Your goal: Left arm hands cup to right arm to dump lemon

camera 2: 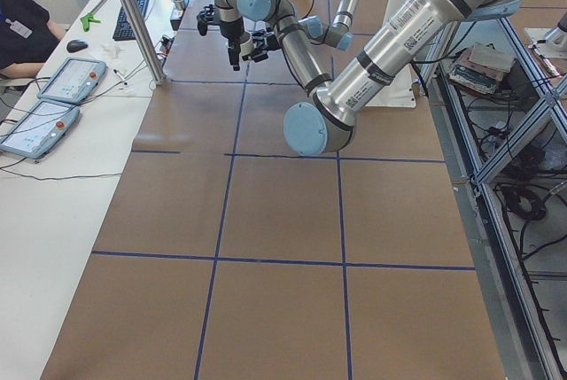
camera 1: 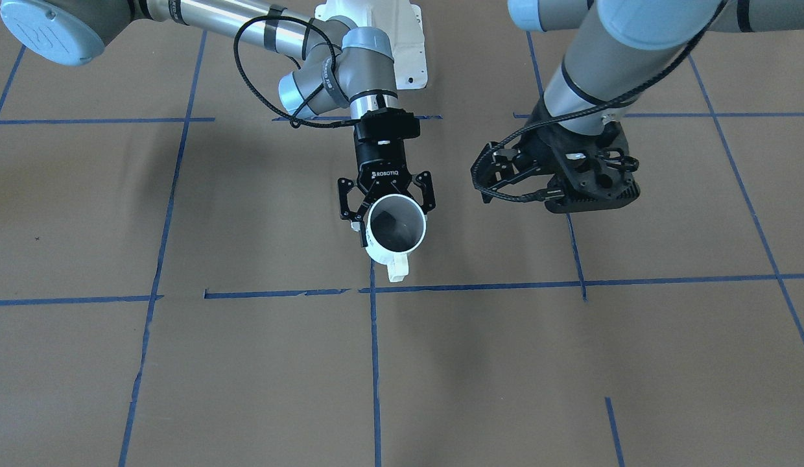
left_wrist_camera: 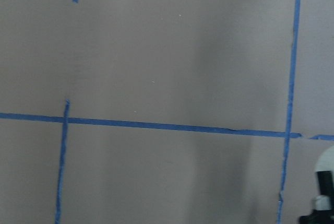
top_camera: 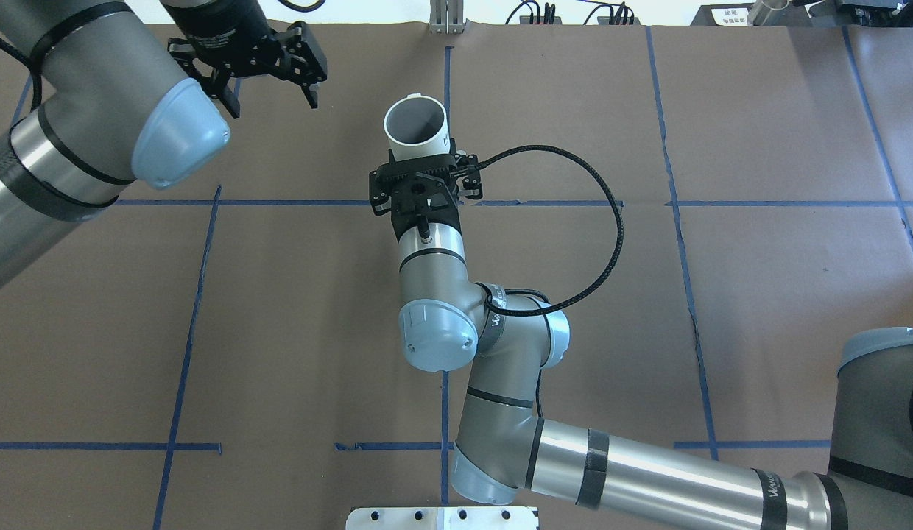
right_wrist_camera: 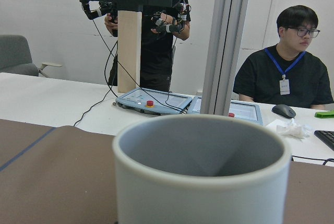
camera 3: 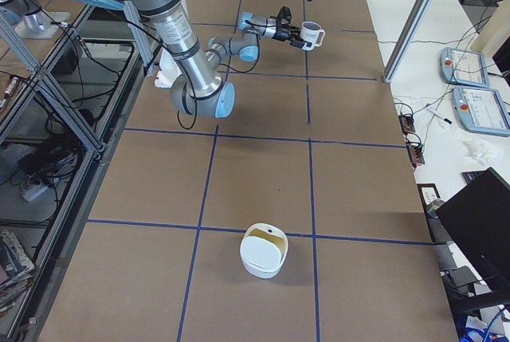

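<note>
My right gripper [camera 1: 390, 209] [top_camera: 425, 160], the slim ROBOTIQ one, is shut on the white cup [camera 1: 398, 228] and holds it upright, mouth up, above the middle of the table. The handle [camera 1: 397, 266] points away from the robot. The cup also shows in the overhead view [top_camera: 416, 126], the exterior right view [camera 3: 312, 35] and close up in the right wrist view [right_wrist_camera: 203, 177]. Its inside looks grey and shadowed, and I cannot make out the lemon. My left gripper [top_camera: 271, 96] [camera 1: 557, 185], broad and black, is open and empty, beside the cup and apart from it.
A small white bin [camera 3: 263, 251] with a swing lid stands on the table towards the robot's right end. Blue tape lines [camera 1: 376, 288] mark a grid on the brown table. Beyond the far edge are a metal post [right_wrist_camera: 224, 41], teach pendants [right_wrist_camera: 154, 101] and two people.
</note>
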`<state>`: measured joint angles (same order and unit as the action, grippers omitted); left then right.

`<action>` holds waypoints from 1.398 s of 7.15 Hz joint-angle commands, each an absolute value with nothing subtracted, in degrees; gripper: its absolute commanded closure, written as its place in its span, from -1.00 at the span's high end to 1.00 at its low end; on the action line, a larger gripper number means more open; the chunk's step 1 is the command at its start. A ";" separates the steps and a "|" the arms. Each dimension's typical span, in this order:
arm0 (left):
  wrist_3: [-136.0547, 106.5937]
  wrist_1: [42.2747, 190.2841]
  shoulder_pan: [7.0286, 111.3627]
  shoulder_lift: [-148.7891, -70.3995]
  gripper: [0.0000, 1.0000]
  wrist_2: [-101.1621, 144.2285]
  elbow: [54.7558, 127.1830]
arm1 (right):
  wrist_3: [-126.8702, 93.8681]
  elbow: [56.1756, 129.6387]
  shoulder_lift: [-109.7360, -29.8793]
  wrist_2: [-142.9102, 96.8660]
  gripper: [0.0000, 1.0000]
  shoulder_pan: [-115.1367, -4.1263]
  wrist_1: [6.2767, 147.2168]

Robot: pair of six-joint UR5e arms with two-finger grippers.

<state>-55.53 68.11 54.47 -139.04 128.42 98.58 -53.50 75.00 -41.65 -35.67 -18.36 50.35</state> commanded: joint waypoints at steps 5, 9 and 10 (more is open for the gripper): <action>-63.10 68.90 51.50 -145.28 1.00 128.50 91.24 | -54.49 74.88 -41.22 -32.17 0.46 -15.47 49.83; -66.51 72.57 50.20 -145.63 1.00 128.41 89.22 | -54.40 75.15 -41.22 -32.08 0.47 -15.29 49.83; -66.62 73.12 49.66 -145.55 0.96 128.41 88.43 | -54.40 75.15 -41.31 -32.08 0.47 -15.29 49.75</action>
<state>-65.67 71.73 50.40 -145.55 128.44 89.43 -54.41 75.14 -41.26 -32.08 -15.30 49.81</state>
